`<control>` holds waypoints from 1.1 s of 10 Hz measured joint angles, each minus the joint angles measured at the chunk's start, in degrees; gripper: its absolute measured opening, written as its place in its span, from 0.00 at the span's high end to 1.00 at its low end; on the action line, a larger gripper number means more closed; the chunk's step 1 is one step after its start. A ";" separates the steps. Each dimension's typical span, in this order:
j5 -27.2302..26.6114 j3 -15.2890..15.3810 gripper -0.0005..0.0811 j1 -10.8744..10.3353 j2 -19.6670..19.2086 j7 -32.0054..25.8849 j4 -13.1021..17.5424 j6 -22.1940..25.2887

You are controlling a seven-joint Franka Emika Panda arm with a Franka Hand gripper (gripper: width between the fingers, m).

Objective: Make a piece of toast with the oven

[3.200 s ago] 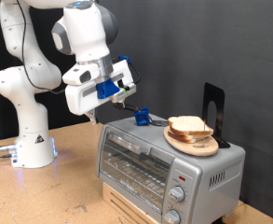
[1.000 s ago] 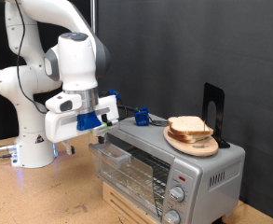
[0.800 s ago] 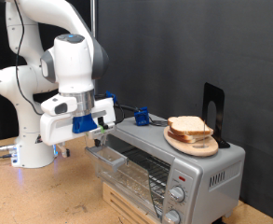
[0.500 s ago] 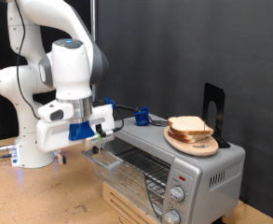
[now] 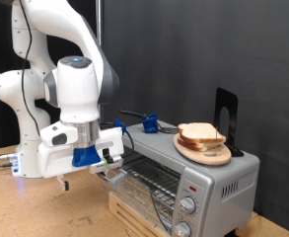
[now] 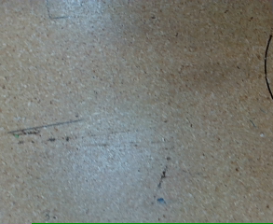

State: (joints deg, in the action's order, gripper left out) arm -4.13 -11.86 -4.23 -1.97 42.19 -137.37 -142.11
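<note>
The silver oven (image 5: 208,180) stands on a wooden box at the exterior view's right. Its glass door (image 5: 124,170) is swung partly down and the wire rack (image 5: 149,183) shows inside. My gripper (image 5: 108,162) is at the door's outer edge, where the handle is; one of its fingers shows below the hand. Several bread slices (image 5: 201,134) are piled on a round wooden board (image 5: 205,152) on the oven's top. No separate single piece of toast shows. The wrist view shows only the speckled tabletop (image 6: 127,112), with no fingers in it.
Round knobs (image 5: 189,204) are on the oven's front right. A black bracket (image 5: 226,118) stands behind the board. A blue clip with a cable (image 5: 150,124) sits on the oven's back. The robot's base (image 5: 36,158) is at the left.
My gripper has moved from above the oven down and to the exterior view's left, and the oven door has swung down and open with it.
</note>
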 joint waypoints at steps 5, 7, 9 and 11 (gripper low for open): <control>-3.23 -0.20 0.00 0.02 0.62 -4.96 0.63 0.44; -0.20 -0.70 0.00 0.10 0.54 -4.00 0.18 1.29; 3.45 -1.62 0.00 0.44 -0.08 -1.73 -0.57 1.05; 3.64 -1.88 0.00 0.71 -0.46 -1.73 -0.67 0.37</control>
State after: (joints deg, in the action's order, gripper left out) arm -0.50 -13.73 -3.52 -2.42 40.46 -138.05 -141.74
